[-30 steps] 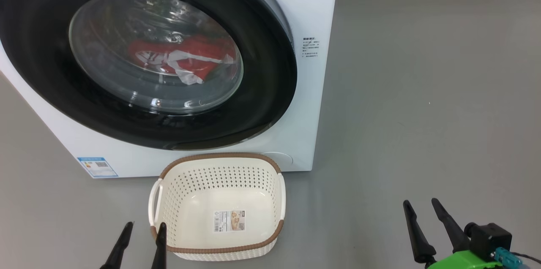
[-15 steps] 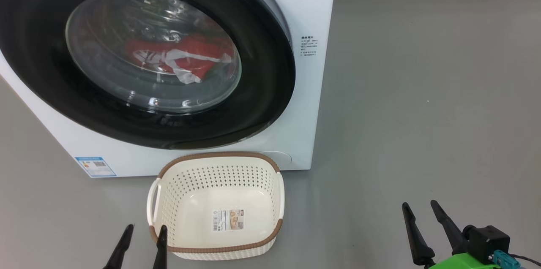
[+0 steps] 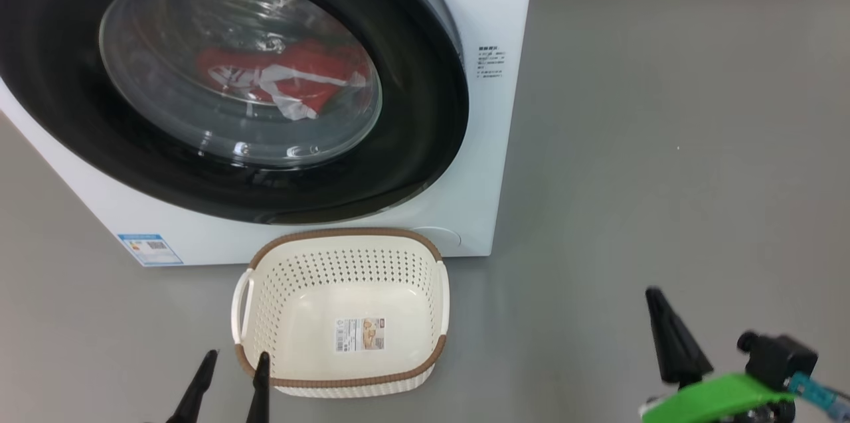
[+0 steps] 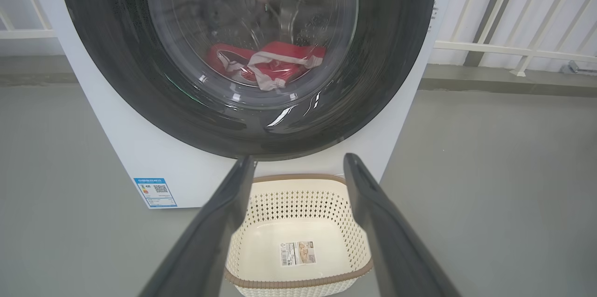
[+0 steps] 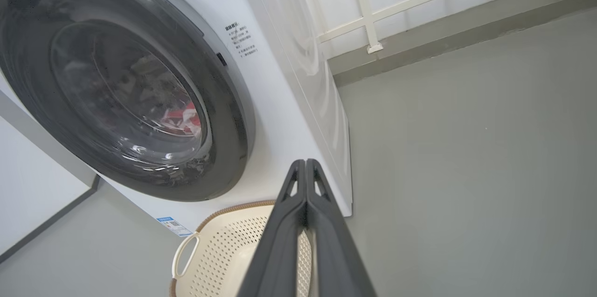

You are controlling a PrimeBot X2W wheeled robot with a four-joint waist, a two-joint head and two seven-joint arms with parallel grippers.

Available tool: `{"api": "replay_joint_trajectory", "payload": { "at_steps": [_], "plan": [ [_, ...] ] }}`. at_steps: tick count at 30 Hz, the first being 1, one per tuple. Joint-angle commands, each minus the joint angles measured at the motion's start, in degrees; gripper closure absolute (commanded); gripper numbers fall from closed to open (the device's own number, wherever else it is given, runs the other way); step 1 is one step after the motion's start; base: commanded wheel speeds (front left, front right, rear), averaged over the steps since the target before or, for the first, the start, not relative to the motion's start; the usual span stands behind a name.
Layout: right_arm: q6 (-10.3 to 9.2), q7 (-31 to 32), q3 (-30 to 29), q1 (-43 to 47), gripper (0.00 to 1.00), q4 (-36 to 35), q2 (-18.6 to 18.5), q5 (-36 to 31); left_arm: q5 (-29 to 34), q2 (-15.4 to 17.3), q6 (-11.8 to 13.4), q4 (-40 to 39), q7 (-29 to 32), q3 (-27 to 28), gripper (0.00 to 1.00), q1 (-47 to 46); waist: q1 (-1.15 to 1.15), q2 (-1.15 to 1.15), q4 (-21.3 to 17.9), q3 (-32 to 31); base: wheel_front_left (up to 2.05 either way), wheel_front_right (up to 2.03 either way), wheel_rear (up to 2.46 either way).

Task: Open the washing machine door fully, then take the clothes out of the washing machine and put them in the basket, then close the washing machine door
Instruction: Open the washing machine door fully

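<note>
The white washing machine (image 3: 491, 144) stands ahead with its black-rimmed round door (image 3: 412, 144) closed. Red and white clothes (image 3: 285, 81) lie in the drum behind the glass, the same clothes (image 4: 266, 66) seen from the left wrist. The cream basket (image 3: 342, 380) with a brown rim sits empty on the floor in front of the machine. My left gripper (image 3: 234, 358) is open, low at the basket's near left corner. My right gripper (image 3: 654, 295) is shut on nothing, over bare floor to the right of the basket; its fingers (image 5: 305, 180) are pressed together.
Grey floor (image 3: 664, 144) spreads to the right of the machine. A low grey kerb (image 5: 443, 31) and white railing (image 5: 368, 12) run along the back wall. A small printed label (image 3: 489, 63) marks the machine's front right.
My right gripper has closed from open and risen a little, blurred by motion. The head view has shifted slightly. The left gripper stays open.
</note>
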Motion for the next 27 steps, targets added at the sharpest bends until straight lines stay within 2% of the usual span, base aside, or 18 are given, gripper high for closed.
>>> {"api": "replay_joint_trajectory", "payload": {
  "at_steps": [1,2,10,21,27],
  "plan": [
    [-0.04,-0.54,1.54,-4.67,1.00,-2.34,-0.60,3.68,-0.53,0.57,-0.31,-1.54,-0.71,1.24,0.00,-2.33,0.00,0.00,0.51,0.94,0.00,0.00,0.00],
    [-0.04,-0.54,1.54,-4.67,1.00,-2.34,-0.60,3.68,-0.53,0.57,-0.31,-1.54,-0.71,1.24,0.00,-2.33,0.00,0.00,0.51,0.94,0.00,0.00,0.00],
    [-0.04,-0.54,3.32,-15.39,1.00,-4.16,-0.59,17.76,-1.49,0.57,-0.32,-1.34,-0.71,-0.62,0.00,-4.75,0.00,0.00,2.41,4.19,0.00,0.00,0.00],
    [-0.04,-0.54,6.23,-29.34,1.00,-3.28,-0.69,35.50,-2.82,0.57,-0.32,-0.73,-0.71,-3.27,0.00,-8.71,0.00,0.00,6.87,10.29,0.00,0.00,0.00],
    [-0.04,0.10,9.97,-35.72,1.00,-1.78,-4.78,44.46,-3.94,0.57,-0.32,-0.30,-0.71,-4.77,0.00,-11.21,0.00,0.00,9.33,13.71,0.00,0.00,0.00]
  ]
}}
